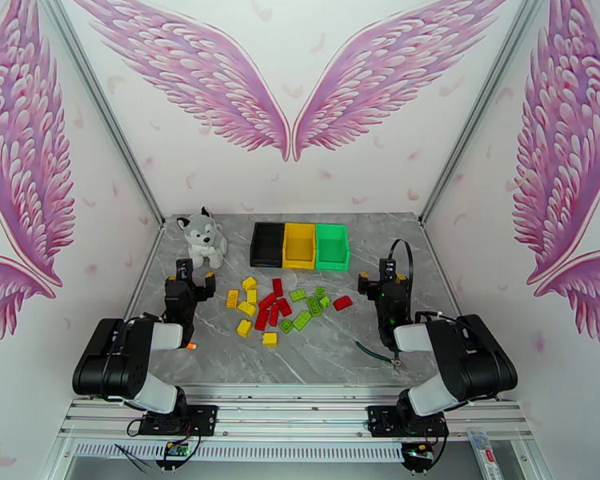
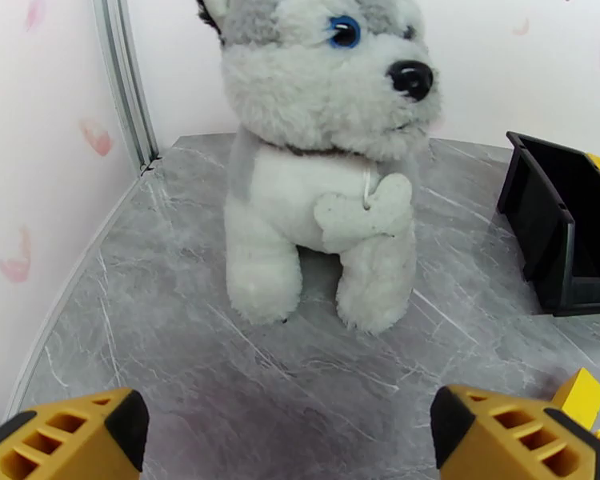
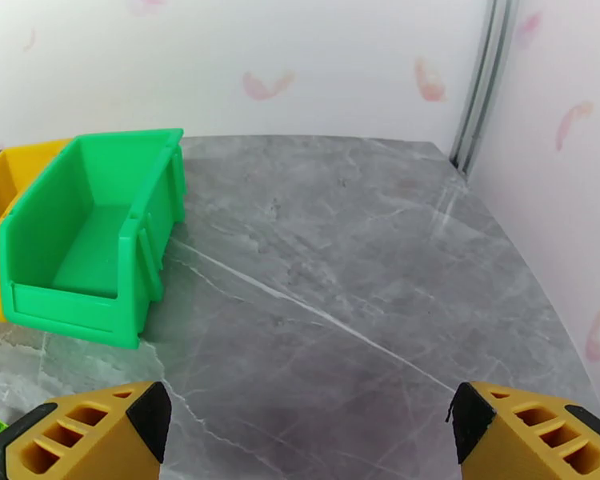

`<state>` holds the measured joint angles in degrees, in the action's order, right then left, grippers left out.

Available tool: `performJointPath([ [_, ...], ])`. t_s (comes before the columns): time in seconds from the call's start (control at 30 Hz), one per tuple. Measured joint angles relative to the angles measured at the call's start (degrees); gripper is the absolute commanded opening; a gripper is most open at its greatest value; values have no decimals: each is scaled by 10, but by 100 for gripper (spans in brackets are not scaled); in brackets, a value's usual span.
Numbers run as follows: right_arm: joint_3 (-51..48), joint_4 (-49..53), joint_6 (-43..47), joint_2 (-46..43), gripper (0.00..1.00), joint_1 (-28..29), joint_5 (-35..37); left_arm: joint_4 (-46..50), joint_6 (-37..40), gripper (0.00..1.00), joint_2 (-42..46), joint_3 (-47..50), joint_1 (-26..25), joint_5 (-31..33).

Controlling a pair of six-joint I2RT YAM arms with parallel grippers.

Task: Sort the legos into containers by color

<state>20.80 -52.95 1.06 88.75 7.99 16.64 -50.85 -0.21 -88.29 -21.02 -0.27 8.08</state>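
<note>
Though agape and empty, left gripper [image 2: 288, 426], right gripper [image 3: 308, 430] beside legos [image 1: 280, 307]; containers [image 1: 299, 262] seemingly lengthwise toward wall [image 1: 300, 186].

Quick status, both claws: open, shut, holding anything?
The left claw is open, holding nothing.
The right claw is open, holding nothing.

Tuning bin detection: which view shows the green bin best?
Right wrist: the green bin sits close and large, its empty inside visible. Top external shows the green bin small, rightmost in the row. Left wrist faces the plush husky and black bin.
</note>
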Motion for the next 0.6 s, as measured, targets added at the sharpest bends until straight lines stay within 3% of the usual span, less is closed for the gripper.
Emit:
performJointPath([
  [0.6,0,0,-9,0,99,-2,-15,0,0,99,0,0,4,-9],
])
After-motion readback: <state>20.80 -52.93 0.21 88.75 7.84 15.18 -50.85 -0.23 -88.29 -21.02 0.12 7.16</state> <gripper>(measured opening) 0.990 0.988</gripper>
